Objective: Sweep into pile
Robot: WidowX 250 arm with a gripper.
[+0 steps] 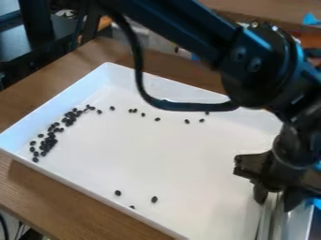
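The gripper (pixel 274 197) hangs over the right end of the white tray (pixel 182 159), shut on a pale, shiny flat tool (pixel 270 220). That tool runs down to the view's bottom edge, where its lower end is cut off. Small black beans lie in the tray. Most form a curved band (pixel 49 140) along the left side. A loose row (pixel 157 119) of several beans stretches along the far side, partly behind the arm's cable. Close to the near wall are a bean (pixel 154 199), another bean (pixel 118 192) and one partly hidden by the tray's rim.
Raised walls surround the tray, which sits on a brown wooden table (pixel 75 187). The black arm crosses the upper right, and its cable (pixel 182 106) loops low over the tray's far part. Dark equipment stands behind at the upper left, with assorted items beyond the table.
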